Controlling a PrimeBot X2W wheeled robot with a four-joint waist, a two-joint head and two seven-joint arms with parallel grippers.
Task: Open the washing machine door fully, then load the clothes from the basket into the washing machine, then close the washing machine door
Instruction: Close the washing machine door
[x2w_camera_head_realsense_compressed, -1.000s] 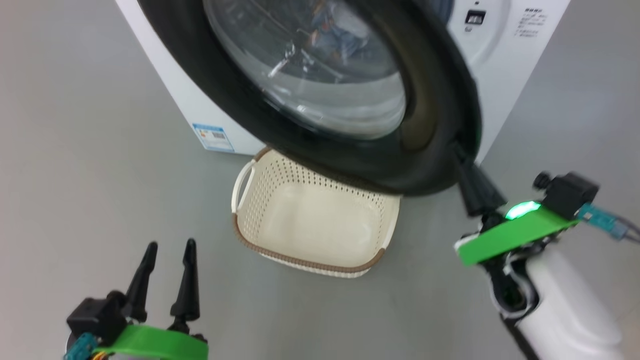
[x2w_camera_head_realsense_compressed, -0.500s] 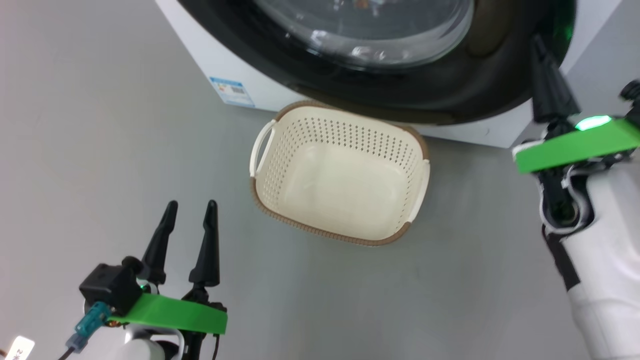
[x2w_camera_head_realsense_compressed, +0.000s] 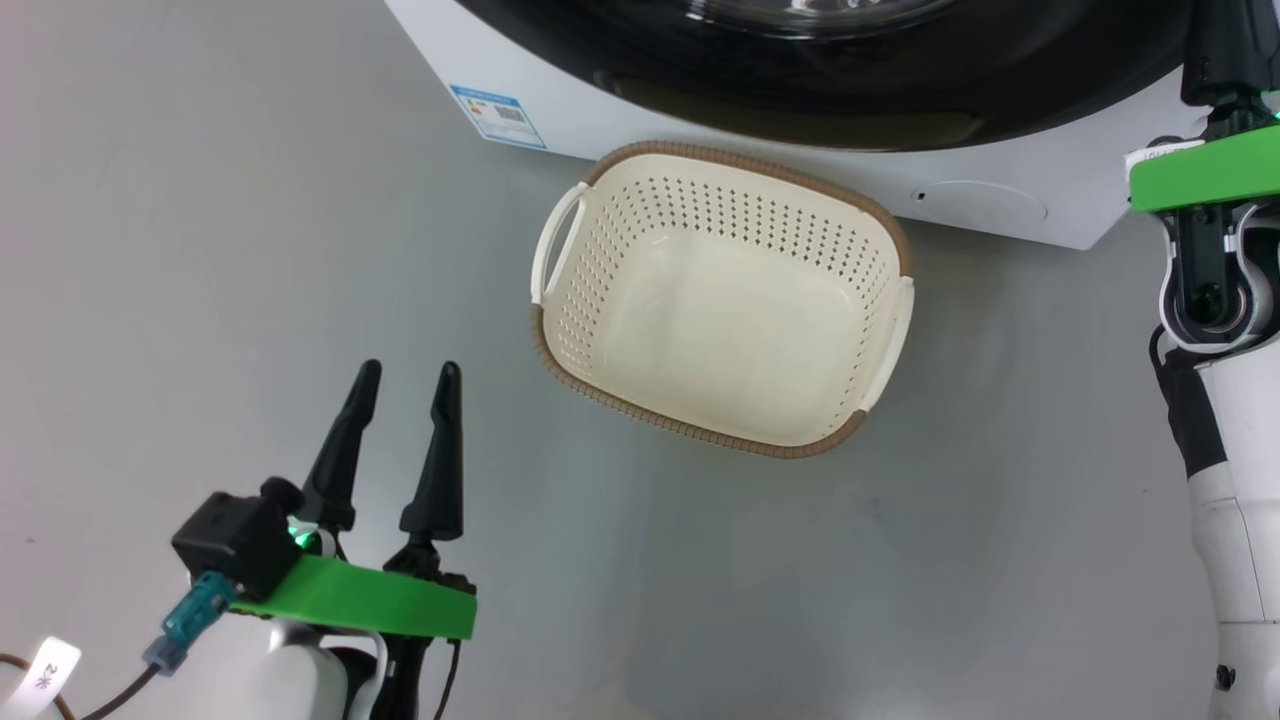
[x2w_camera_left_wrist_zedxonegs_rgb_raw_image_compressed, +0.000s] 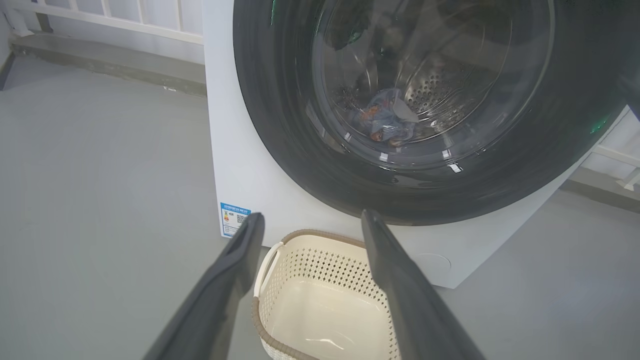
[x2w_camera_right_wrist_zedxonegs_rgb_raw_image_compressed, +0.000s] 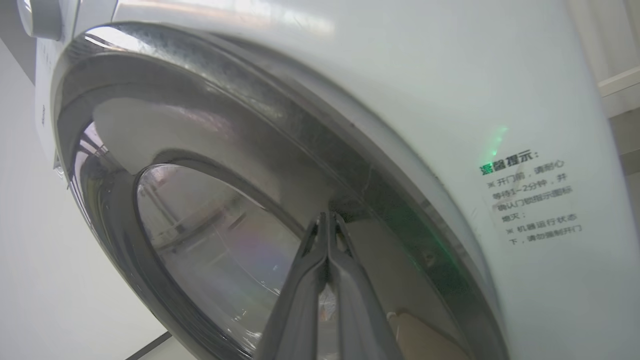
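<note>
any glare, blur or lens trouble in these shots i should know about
Head view: sharp, soft even light, faint shadow right of the basket. Left wrist view: reflections on the door glass dim the clothes behind it; the left gripper looks soft. Right wrist view: white glare streaks the door's rim, a green glow tints the washing machine.

The left gripper (x2w_camera_head_realsense_compressed: 409, 367) has two long, tapering matte-black fingers (x2w_camera_head_realsense_compressed: 342, 460) above a flat bright-green wrist plate (x2w_camera_head_realsense_compressed: 360, 600). Left of the plate sit a boxy black camera block (x2w_camera_head_realsense_compressed: 235, 545), a teal plug (x2w_camera_head_realsense_compressed: 190, 620), a thin dark cable (x2w_camera_head_realsense_compressed: 128, 686) and a white paper tag (x2w_camera_head_realsense_compressed: 45, 675). Below the plate is a glossy white forearm (x2w_camera_head_realsense_compressed: 295, 680).
</note>
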